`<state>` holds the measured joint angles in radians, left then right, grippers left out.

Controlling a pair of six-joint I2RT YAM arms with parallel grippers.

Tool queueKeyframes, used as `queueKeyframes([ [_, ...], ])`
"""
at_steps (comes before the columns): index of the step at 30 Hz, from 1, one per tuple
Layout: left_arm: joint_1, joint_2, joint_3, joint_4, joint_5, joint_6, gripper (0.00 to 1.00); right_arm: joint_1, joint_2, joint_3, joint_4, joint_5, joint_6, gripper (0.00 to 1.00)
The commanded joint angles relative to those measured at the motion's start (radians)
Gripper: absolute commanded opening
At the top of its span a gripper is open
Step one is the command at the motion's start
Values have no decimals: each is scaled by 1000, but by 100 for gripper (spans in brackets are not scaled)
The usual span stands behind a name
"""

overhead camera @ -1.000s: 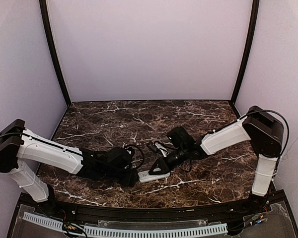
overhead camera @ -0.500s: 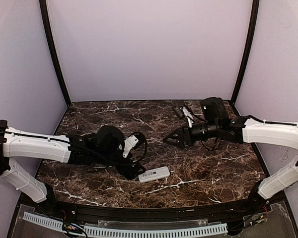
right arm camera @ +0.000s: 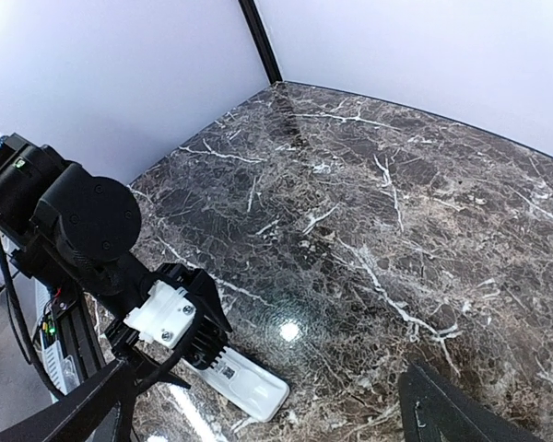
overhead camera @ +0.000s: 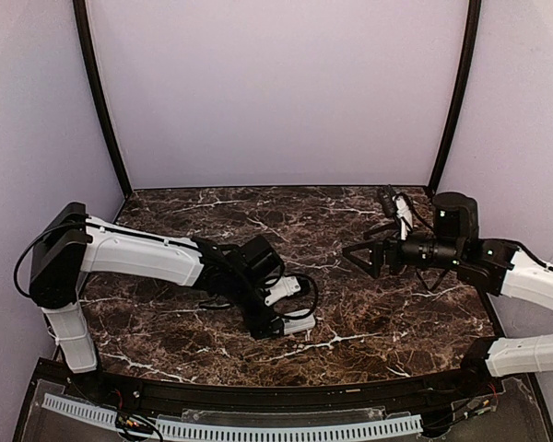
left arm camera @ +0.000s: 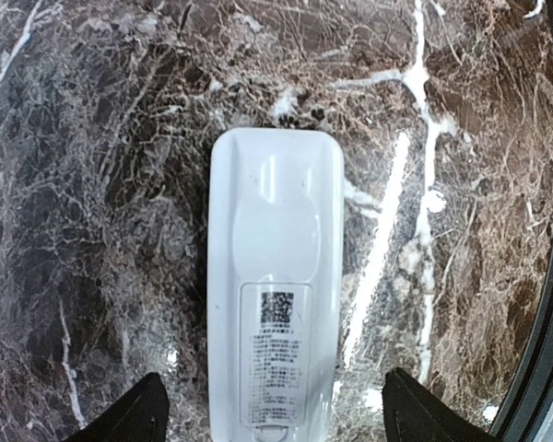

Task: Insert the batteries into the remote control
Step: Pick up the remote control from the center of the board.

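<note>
The remote control [left arm camera: 275, 276] lies flat on the marble table [overhead camera: 212, 216], plain white back up, with a printed label and code near its close end. My left gripper [left arm camera: 275, 422] hangs open right over that end, one fingertip [left arm camera: 138, 416] on each side with a gap to the casing. From above, the left gripper [overhead camera: 276, 320] covers the remote control's [overhead camera: 300, 324] left part. My right gripper [overhead camera: 358, 255] is open and empty, well off to the right and above the table; its camera sees the remote control [right arm camera: 253, 389] under the left gripper [right arm camera: 170, 318]. The batteries are out of view.
Lilac walls [overhead camera: 276, 92] close the table in at the back and sides, with black corner posts [overhead camera: 101, 101]. A black rail [overhead camera: 286, 391] runs along the near edge, close to the remote.
Both grippers were at the remote a second ago. The right one let go, opened and drew back to the right. The left arm swung round and now hovers over the remote's end.
</note>
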<state>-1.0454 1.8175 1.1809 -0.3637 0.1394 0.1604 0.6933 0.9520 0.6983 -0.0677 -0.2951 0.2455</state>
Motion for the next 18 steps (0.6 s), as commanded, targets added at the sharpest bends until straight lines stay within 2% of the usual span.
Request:
queueKeyframes([
  [1, -11, 53, 67, -131, 11, 67, 78, -6, -18, -56, 21, -9, 16, 99],
  [10, -25, 141, 125, -172, -55, 71, 66, -8, 19, -71, 42, -99, 21, 99],
  [16, -24, 170, 150, -190, -58, 69, 46, -9, 12, -74, 39, -130, -9, 99],
  [18, -25, 174, 157, -205, -59, 70, 42, -13, 12, -73, 40, -147, -16, 99],
])
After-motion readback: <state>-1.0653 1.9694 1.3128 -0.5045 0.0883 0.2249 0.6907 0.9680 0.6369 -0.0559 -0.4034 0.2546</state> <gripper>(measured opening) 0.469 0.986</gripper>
